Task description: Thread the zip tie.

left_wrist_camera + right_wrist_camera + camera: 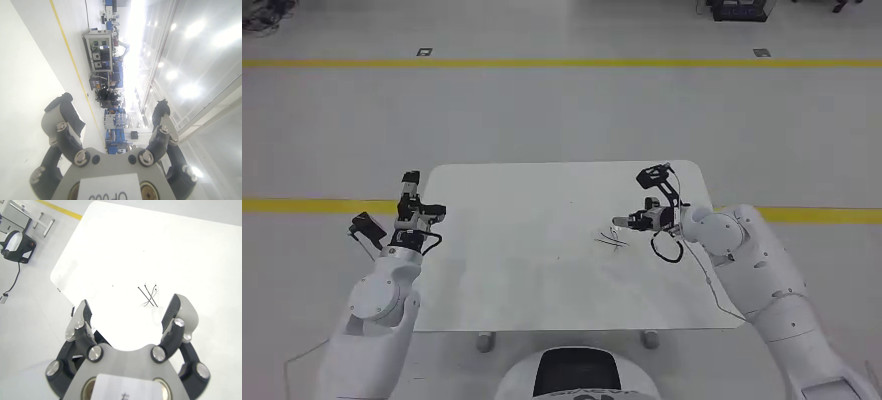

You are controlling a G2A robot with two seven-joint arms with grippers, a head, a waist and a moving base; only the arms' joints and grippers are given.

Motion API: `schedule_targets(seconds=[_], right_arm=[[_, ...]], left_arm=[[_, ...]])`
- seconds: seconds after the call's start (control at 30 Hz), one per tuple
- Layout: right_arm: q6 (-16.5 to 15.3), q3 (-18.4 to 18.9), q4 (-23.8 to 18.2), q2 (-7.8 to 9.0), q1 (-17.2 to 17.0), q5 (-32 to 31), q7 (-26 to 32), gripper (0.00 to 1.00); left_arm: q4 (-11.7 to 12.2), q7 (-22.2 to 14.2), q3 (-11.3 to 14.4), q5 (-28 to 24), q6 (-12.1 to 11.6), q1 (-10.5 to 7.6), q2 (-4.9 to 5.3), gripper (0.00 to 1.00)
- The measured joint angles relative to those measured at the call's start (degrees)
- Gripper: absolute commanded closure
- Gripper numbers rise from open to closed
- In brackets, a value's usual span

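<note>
**Right pincer open beside the ties, nothing picked up yet**

Your zip ties (pixel 149 296) lie flat on the table (pixel 532 250), a few thin black strips crossed over one another in a small heap. That crossing matters. A pinch in the middle of the heap risks lifting more than one, so I judge an end that sticks out clear to be the better target.

Your right pincer (pixel 130 306) hangs just beside the zip ties, tips aimed at them. Its jaws are spread wide, with nothing between the ribbed pads (pixel 169 311). Wide open makes sense here, since it leaves room to straddle a single strip. From above, you see it on the side of the zip ties nearest its own arm.

Your left pincer (pixel 114 100) is well apart from the zip ties, far off on the side away from the right arm. Its jaws are also spread and empty, and it points up and away from the heap. It looks parked, kept out of the right arm's way. Threading needs two holds, one on the head and one on the tail, so I expect it has a job to come.

My read is that you are at the very start, with no tie lifted and none looped. Thin, springy strips flat on a hard top are awkward to get under, so go in low and square.
</note>
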Motion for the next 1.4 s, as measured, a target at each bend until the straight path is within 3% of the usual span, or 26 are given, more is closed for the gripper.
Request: schedule_targets(seconds=[0.47,0.57,0.7,1.03,1.4], right_arm=[[-0.1,-0.2,-0.3,0.02,0.2,-0.2,0.0,0.0],[-0.9,-3.0,-0.5,-0.23,2.8,-5.0,1.4,0.0],[-2.2,-7.1,2.3,-1.03,7.7,-7.5,4.5,0.0],[-3.3,-20.0,14.5,-4.85,19.4,-10.6,8.3,0.0],[-3.0,-20.8,15.6,-5.14,20.1,-10.8,8.3,0.0]], left_arm=[[0.0,0.0,0.0,0.0,0.0,0.0,0.0,0.0],[0.0,0.0,0.0,0.0,0.0,0.0,0.0,0.0],[0.0,0.0,0.0,0.0,0.0,0.0,0.0,0.0],[0.0,0.0,0.0,0.0,0.0,0.0,0.0,0.0],[0.0,0.0,0.0,0.0,0.0,0.0,0.0,0.0]])
